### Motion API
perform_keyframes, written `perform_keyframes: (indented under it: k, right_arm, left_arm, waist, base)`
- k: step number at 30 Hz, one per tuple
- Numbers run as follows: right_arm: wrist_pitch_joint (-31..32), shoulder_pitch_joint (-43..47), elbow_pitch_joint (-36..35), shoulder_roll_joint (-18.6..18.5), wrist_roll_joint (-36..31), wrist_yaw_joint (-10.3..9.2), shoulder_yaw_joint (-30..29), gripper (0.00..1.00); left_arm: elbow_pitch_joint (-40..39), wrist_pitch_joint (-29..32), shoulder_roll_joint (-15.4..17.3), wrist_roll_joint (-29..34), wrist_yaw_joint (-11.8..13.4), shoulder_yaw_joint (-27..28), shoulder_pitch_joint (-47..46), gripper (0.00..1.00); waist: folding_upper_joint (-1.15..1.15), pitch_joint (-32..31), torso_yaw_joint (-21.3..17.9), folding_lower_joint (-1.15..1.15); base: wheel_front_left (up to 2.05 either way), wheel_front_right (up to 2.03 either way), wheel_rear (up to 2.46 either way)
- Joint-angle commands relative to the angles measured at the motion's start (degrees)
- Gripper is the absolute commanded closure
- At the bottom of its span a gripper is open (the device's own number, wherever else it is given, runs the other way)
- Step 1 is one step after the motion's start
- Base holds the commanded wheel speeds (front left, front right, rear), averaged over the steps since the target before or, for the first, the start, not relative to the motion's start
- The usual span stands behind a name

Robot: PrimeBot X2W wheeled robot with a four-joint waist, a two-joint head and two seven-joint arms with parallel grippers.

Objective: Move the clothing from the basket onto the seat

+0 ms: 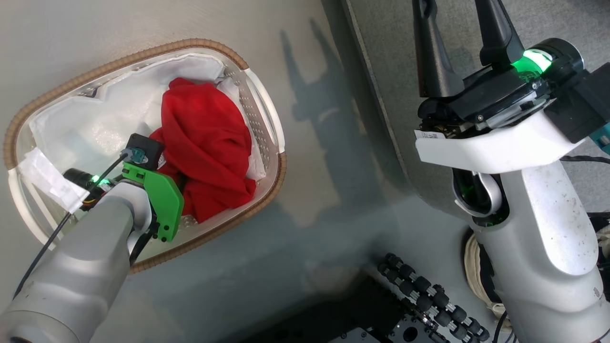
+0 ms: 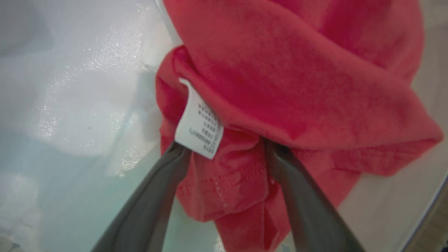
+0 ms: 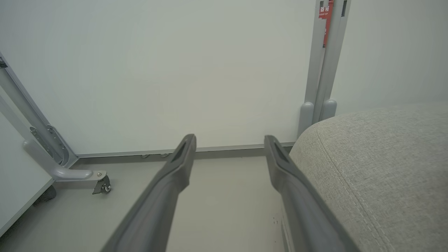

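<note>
Head view: clothing, one red heap in basket, long axis 11–5 o'clock; seat at 2 o'clock; right gripper spread, empty.
Left wrist view: left gripper spread astride hem fold, seemingly unpinched; bulk toward 1 o'clock; nearer arm.
Right wrist view: fingers wide; seat at 4 o'clock.

Laundry count: one white basket sits at ten o'clock in the head view, carrying one white liner and one heap of red clothing. Whether the heap is one garment or two cannot be told. One white label shows on it. One grey seat lies at one o'clock. Two robot hands, the left hand and the right hand, each have two dark fingers. By the wall stand one caster at eight o'clock and two grey posts at one.
</note>
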Motion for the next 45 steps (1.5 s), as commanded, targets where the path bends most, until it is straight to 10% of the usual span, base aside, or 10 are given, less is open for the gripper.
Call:
perform_keyframes:
  k: [1, 2, 4, 37, 45]
  right_arm:
    - [-0.27, -0.43, -0.27, -0.15, 0.38, -0.06, 0.03, 0.0]
    - [-0.27, -0.54, -0.3, -0.15, 0.5, -0.06, 0.07, 0.0]
    - [-0.27, -0.76, -0.28, -0.15, 0.77, -0.06, 0.01, 0.0]
    - [-0.27, 4.18, 12.02, -0.18, -4.3, -0.06, -2.67, 0.0]
    - [-0.27, 7.71, 15.31, -0.18, -5.94, -0.06, -3.92, 0.0]
  left_arm:
    - [0.28, -0.31, 0.57, -0.39, -0.16, -0.42, -1.11, 0.06]
    - [0.3, -0.32, 0.57, -0.65, -0.16, -0.89, -1.15, 0.23]
    - [0.39, -0.52, 0.7, -1.23, -0.16, -1.51, -1.31, 1.0]
    - [-5.48, -14.32, -2.43, -9.92, -0.16, -8.95, 5.49, 1.0]
    - [-10.76, -14.66, -2.03, -8.32, -0.16, -2.41, 9.27, 1.0]
  waist:
    - [0.0, 0.43, -0.21, -0.01]
    - [0.0, 0.55, -0.29, -0.01]
    - [0.0, 0.7, -0.4, -0.01]
    - [0.0, -16.85, 6.99, -0.01]
    - [0.0, -23.3, 9.64, -0.01]
  base:
    - [0.0, 0.0, 0.0]
    - [0.0, 0.0, 0.0]
    - [0.0, 0.0, 0.0]
    - [0.0, 0.0, 0.0]
    - [0.0, 0.0, 0.0]
